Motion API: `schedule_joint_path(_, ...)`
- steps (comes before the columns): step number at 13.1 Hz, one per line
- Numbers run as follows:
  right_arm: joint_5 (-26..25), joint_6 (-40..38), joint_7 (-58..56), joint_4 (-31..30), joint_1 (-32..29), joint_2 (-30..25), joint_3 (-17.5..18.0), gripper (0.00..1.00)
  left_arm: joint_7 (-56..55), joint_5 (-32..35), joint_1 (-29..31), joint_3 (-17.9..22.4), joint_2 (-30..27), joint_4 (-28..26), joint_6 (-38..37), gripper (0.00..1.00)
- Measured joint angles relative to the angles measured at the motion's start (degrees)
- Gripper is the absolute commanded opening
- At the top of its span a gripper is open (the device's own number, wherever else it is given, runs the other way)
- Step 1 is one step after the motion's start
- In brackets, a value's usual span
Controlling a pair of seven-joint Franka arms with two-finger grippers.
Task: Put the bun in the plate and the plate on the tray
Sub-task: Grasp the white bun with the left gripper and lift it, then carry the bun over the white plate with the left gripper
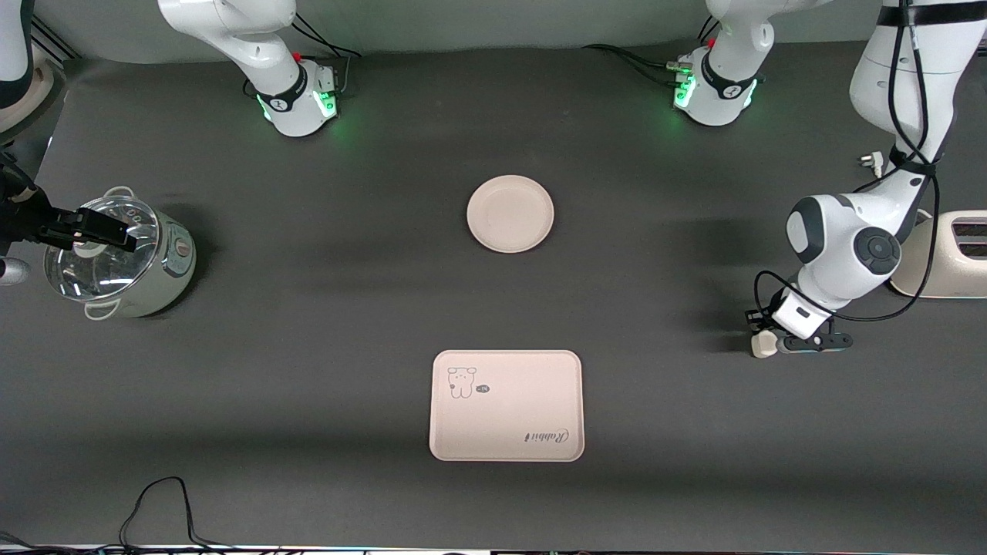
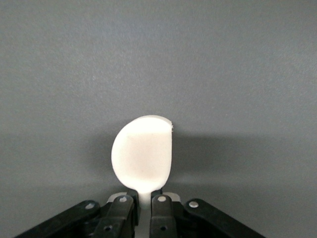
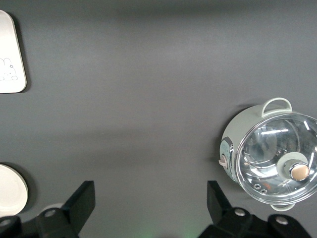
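The bun, a small off-white half-round lump, is near the left arm's end of the table. My left gripper is shut on it, low at the table surface. In the left wrist view the bun sticks out past the fingertips, and the left gripper pinches its narrow end. The round cream plate lies bare at mid-table. The pale tray with the animal print lies nearer to the front camera than the plate. My right gripper hangs open and holds nothing over a pot.
A pale green pot with a glass lid stands at the right arm's end, also in the right wrist view as the pot. A cream toaster sits at the left arm's end. Cables trail along the front edge.
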Motion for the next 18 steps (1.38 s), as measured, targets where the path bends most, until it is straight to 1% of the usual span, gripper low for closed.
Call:
schedule_joint_path(2, 0.0, 0.0, 0.0, 0.0, 0.0, 0.0, 0.0, 1.0, -0.1, 0.0, 0.0, -0.1, -1.3, 0.2, -0.4, 0.11)
schedule_joint_path(3, 0.0, 0.0, 0.0, 0.0, 0.0, 0.0, 0.0, 1.0, -0.4, 0.0, 0.0, -0.3, -2.7, 0.4, -2.0, 0.11)
schedule_joint_path(4, 0.0, 0.0, 0.0, 0.0, 0.0, 0.0, 0.0, 1.0, -1.5, 0.0, -0.3, -0.6, -4.6, 0.7, -5.2, 0.12)
schedule_joint_path(6, 0.0, 0.0, 0.0, -0.1, 0.0, 0.0, 0.0, 1.0, -5.8, 0.0, -2.1, -1.1, -10.4, 1.7, -14.4, 0.12)
schedule_joint_path(9, 0.0, 0.0, 0.0, -0.1, 0.0, 0.0, -0.1, 1.0, -12.2, -0.6, -7.1, -1.5, -22.0, 2.1, -31.2, 0.12)
schedule_joint_path(11, 0.0, 0.0, 0.0, -0.1, 0.0, 0.0, -0.1, 1.0, -16.9, -3.6, -11.3, -1.7, -29.1, 2.1, -38.7, 0.12)
schedule_joint_path(12, 0.0, 0.0, 0.0, -0.1, 0.0, 0.0, -0.1, 1.0, -19.6, -5.5, -13.8, -1.9, -32.0, 2.0, -41.0, 0.12)
schedule_joint_path(14, 0.0, 0.0, 0.0, -0.1, 0.0, 0.0, -0.1, 1.0, -27.7, -7.2, -19.0, -3.3, -36.0, 2.0, -42.9, 0.12)
schedule_joint_path(15, 0.0, 0.0, 0.0, -0.1, 0.0, 0.0, -0.1, 1.0, -33.0, -7.4, -21.5, -4.8, -36.8, 2.0, -43.0, 0.12)
schedule_joint_path(16, 0.0, 0.0, 0.0, -0.1, 0.0, 0.0, -0.2, 1.0, -38.3, -7.5, -23.7, -7.0, -37.0, 2.0, -42.8, 0.12)
schedule_joint_path(18, 0.0, 0.0, 0.0, -0.1, 0.1, 0.0, -0.2, 1.0, -47.5, -7.6, -26.8, -12.7, -36.3, 1.8, -40.6, 0.13)
